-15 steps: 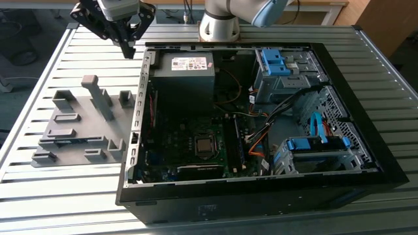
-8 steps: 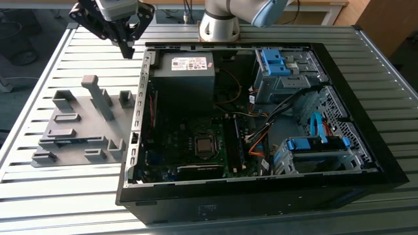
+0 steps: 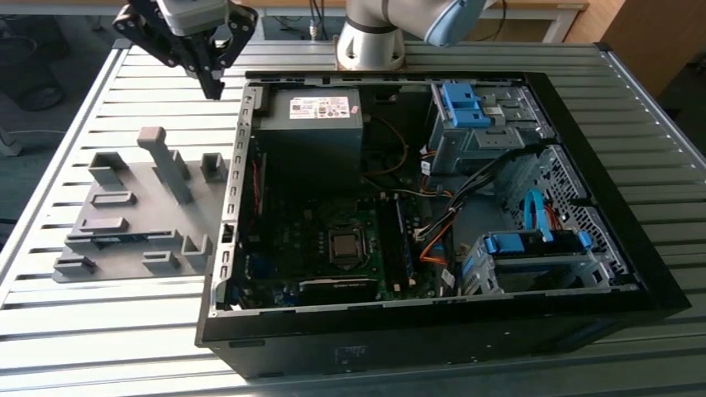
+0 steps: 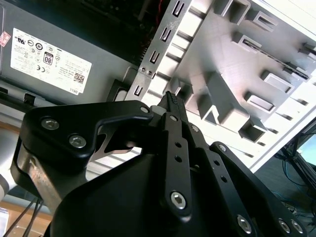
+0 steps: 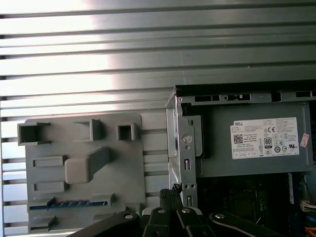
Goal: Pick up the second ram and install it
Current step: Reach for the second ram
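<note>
**While the ram (image 5: 69,203) lies in the tray (image 5: 129,168), the gripper (image 3: 211,83) hangs shut and empty**

Where the fingertips (image 4: 173,111) meet, they are pressed together with nothing between them, and both wrist views show the tips drawn to a single point. The gripper hovers above the slatted table (image 3: 111,331), over the strip between the tray and the corner of the case (image 3: 236,207), near the power supply (image 5: 256,140). It touches nothing.

The ram appears to stand on edge in a long slot, toward the end of the tray away from the gripper and well apart from the fingers. In the first wrist view it is a thin dark-blue strip. In the second wrist view the ram (image 4: 282,60) is a fine dark line between grey blocks.

As a thin circuit board, it is probably light and stiff along its length. It is likely brittle if bent or twisted, and easily harmed at its chips and its contact edge. Its flat faces look smooth, so a loose pinch could let it slide. The safest hold seems to be across the two flat faces near the middle of the upper edge, with the fingers square to the board. Little of it rises above the slot, so any grip there will be shallow.
</note>
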Motion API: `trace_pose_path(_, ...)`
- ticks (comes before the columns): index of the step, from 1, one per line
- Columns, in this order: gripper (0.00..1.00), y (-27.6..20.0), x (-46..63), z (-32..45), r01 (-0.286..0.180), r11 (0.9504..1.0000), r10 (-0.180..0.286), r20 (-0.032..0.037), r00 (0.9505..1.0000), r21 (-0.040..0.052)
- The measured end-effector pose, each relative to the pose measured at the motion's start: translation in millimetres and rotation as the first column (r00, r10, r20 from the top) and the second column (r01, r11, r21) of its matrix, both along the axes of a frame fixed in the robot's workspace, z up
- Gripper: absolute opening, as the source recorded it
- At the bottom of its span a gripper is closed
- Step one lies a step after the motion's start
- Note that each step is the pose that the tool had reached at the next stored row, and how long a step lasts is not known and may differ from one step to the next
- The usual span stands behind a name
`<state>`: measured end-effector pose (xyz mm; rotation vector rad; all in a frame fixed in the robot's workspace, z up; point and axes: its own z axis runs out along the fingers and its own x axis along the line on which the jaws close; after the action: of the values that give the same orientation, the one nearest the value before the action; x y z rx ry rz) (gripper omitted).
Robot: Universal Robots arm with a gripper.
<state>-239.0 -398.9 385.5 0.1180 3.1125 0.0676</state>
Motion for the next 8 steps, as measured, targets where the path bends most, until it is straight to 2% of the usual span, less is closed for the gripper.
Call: trace_pose_path(8,0.11,0.0,-4.7,-0.1,0.0,1.0,0.0,0.0,1.0,0.0)
